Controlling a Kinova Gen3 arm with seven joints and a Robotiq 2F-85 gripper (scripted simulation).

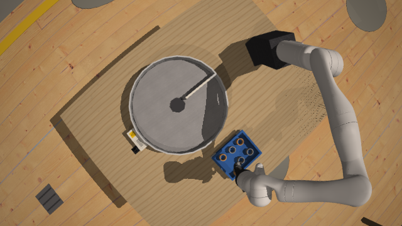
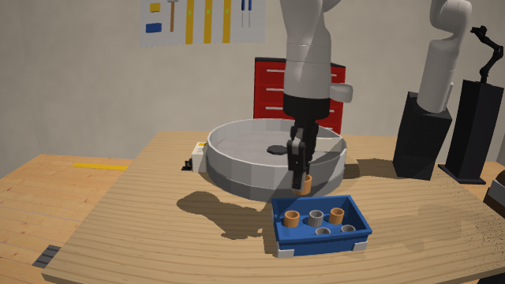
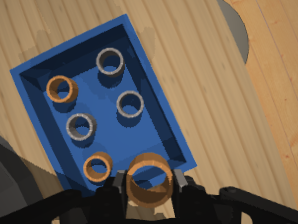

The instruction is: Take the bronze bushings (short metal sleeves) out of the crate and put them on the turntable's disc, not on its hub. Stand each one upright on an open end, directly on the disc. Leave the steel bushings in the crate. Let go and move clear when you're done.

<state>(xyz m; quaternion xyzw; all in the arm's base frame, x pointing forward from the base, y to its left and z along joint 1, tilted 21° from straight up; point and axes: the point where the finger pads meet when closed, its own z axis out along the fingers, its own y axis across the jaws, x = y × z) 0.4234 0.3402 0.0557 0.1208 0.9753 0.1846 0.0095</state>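
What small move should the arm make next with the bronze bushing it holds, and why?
Probably carry it sideways over the grey turntable's raised rim. The gripper is shut on a bronze bushing, which hangs above the blue crate, and the grey disc bears no bushing yet.
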